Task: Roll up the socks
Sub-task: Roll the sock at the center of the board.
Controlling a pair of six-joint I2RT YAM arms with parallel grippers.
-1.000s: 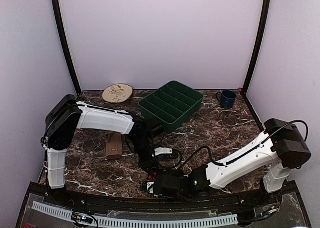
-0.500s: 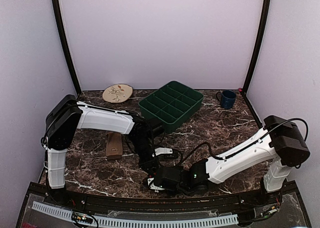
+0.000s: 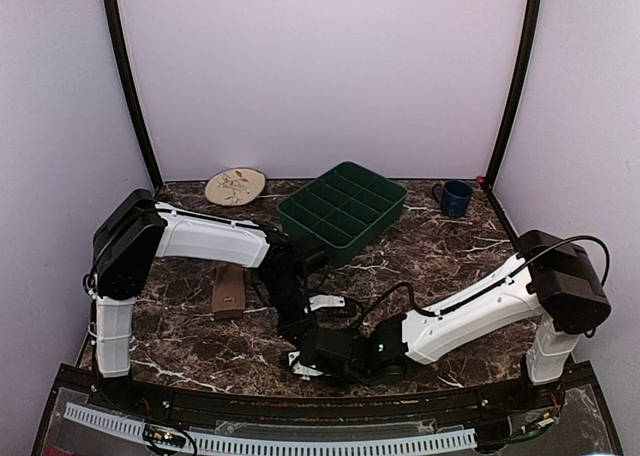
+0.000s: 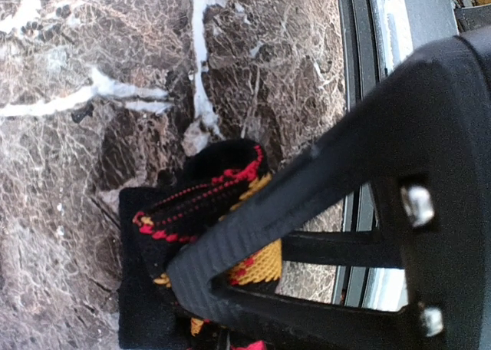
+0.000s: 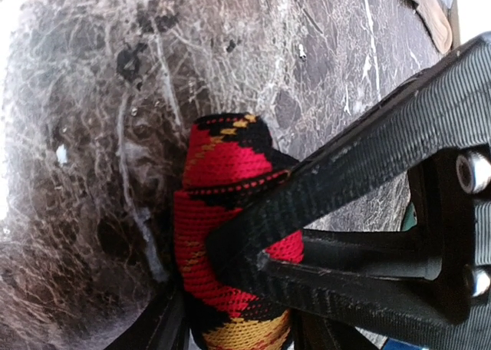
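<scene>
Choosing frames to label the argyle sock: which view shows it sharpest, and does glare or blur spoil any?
Right wrist: argyle sock weave crisp, table washed out at the left edge, a dark finger covering part. Left wrist: sock softer and darker, half behind a finger. Top external: evenly lit, sharp, but the sock is mostly hidden under the left end effector and right end effector.

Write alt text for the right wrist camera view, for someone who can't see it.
The right gripper is closing on a bunched argyle sock, black with red and yellow diamonds, between its two black fingers. Beneath lies the dark brown marble table, veined in white.
</scene>
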